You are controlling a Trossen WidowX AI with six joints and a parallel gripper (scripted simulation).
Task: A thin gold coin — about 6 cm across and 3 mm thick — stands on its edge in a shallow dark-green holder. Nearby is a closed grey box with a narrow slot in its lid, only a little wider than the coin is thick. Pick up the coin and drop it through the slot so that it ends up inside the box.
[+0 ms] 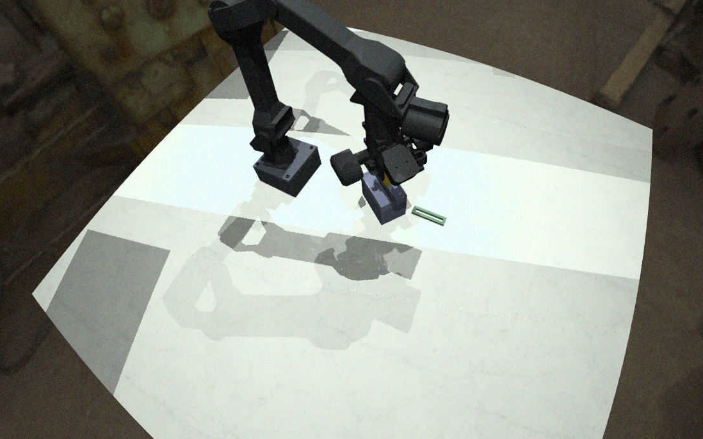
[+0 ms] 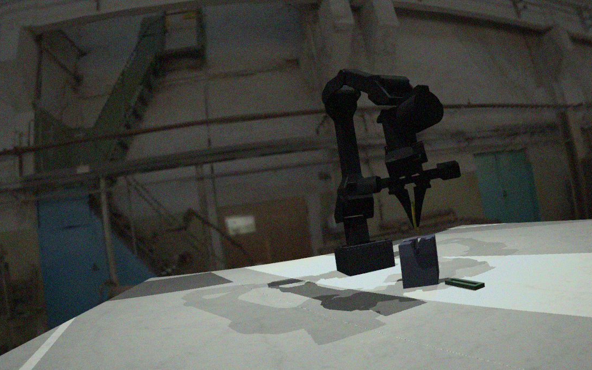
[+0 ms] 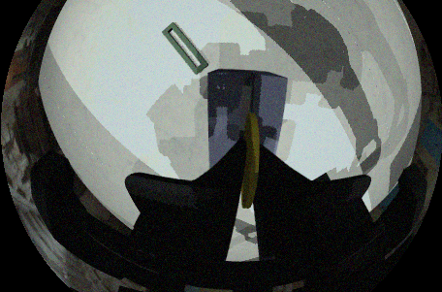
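My gripper (image 2: pixel 415 226) (image 3: pixel 246 145) is shut on the gold coin (image 1: pixel 387 181) (image 2: pixel 413 212) (image 3: pixel 250 174), which stands on edge between the fingertips. The fingertips are hidden in the top view. The grey box (image 1: pixel 392 214) (image 2: pixel 420 268) (image 3: pixel 225 101) stands directly below. In the exterior view the coin's lower edge hangs just above the lid, with a small gap. In the wrist view the coin lies roughly in line with the dark slot; exact alignment is hard to tell. The green holder (image 1: pixel 442 221) (image 2: pixel 461 286) (image 3: pixel 201 68) lies empty beside the box.
The arm's base (image 1: pixel 289 171) (image 2: pixel 364 258) stands on the pale table (image 1: pixel 534 349) (image 2: pixel 197 349), to the left of the box in the top and exterior views. The holder is close to the box on its other side. Shadows of the arm cross the table.
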